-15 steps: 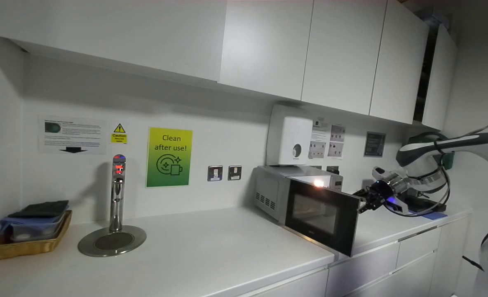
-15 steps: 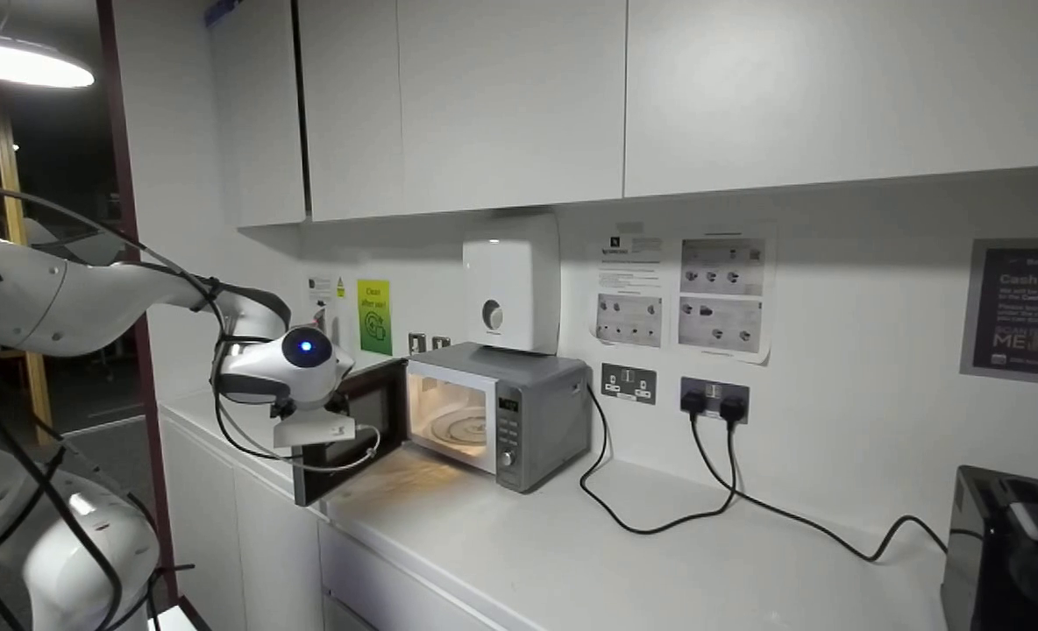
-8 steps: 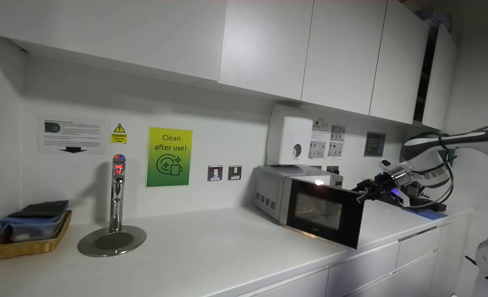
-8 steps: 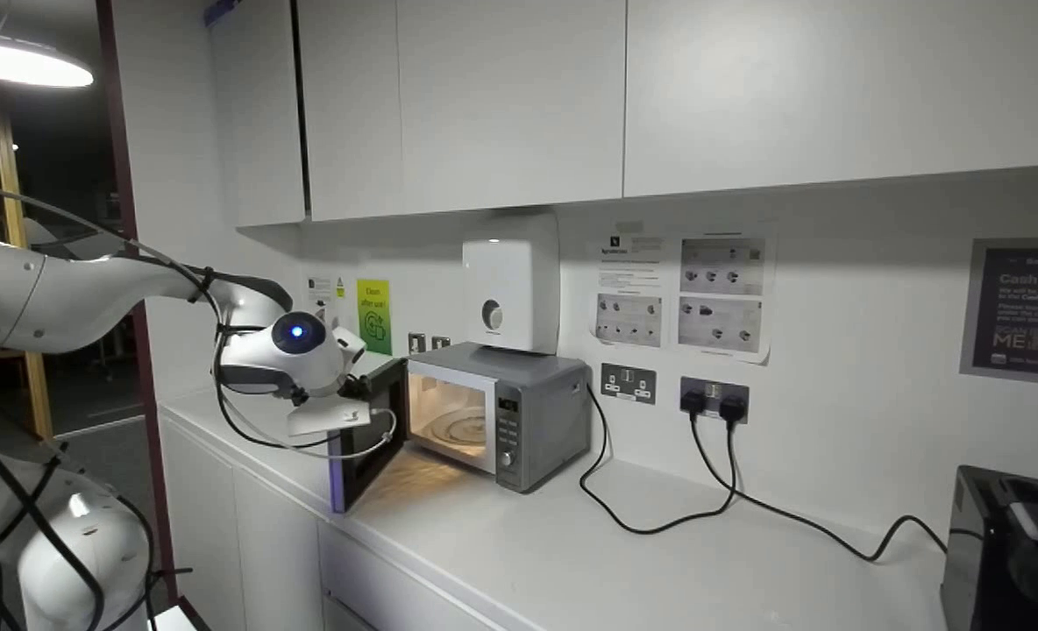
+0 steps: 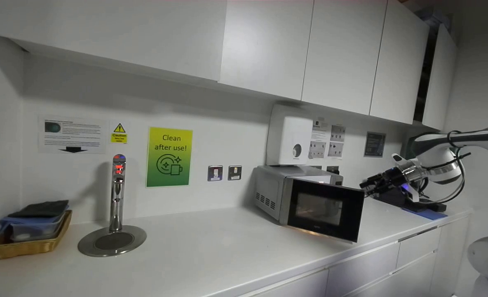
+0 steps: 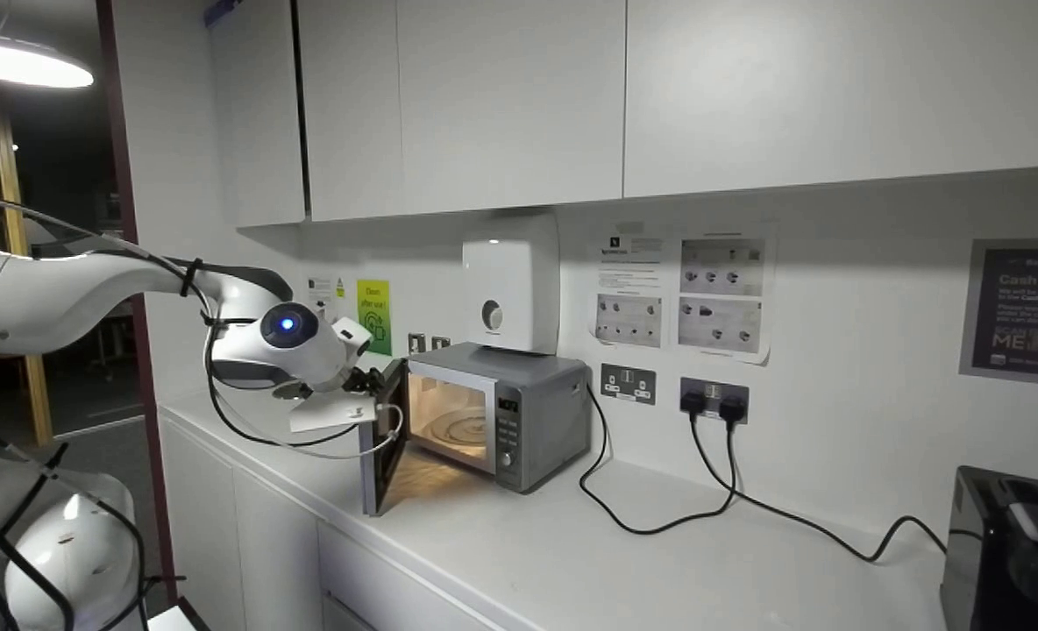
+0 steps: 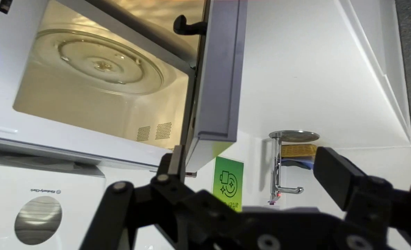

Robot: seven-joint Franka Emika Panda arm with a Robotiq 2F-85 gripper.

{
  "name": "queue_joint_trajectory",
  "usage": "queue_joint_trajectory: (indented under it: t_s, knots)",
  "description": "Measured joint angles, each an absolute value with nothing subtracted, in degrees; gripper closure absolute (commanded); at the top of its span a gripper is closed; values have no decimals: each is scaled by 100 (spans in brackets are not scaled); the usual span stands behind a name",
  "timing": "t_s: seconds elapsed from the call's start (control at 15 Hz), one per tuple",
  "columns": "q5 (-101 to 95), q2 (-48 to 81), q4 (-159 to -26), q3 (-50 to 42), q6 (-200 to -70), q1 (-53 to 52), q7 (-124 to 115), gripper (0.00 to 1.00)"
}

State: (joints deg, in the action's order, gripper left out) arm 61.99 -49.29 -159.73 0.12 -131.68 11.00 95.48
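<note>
One robot gripper, jaws spread wide and grasping nothing, hangs by the free edge of an open microwave door; contact cannot be told.

Jutting over the white worktop, the door screens much of the grey microwave in an exterior view; a glass turntable sits in its lit cavity. A Kimberly-Clark dispenser hangs just above; a chrome tap and wicker basket stand well apart.

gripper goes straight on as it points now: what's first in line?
Probably the open microwave door, near its free upper corner, which shows close to the gripper in the wrist view. Depth is unclear, so the gripper may slip just past it.
</note>
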Motion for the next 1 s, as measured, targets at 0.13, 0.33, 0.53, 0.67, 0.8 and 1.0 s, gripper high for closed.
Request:
queue_joint_trajectory:
  t_s: [0.13,0.33,0.53,0.67,0.8,1.0]
  knots:
    - [6205,-5078,-15972,13,-13008,1316,9548,0]
    - [6218,-5276,-15972,26,-12805,1590,9548,0]
    - [6218,-5448,-15972,58,-12610,1830,9542,0]
    - [6206,-5560,-15972,118,-12517,2007,9524,0]
    - [6207,-5683,-15972,278,-12513,2205,9471,0]
    - [6225,-5907,-15970,621,-12520,2511,9238,0]
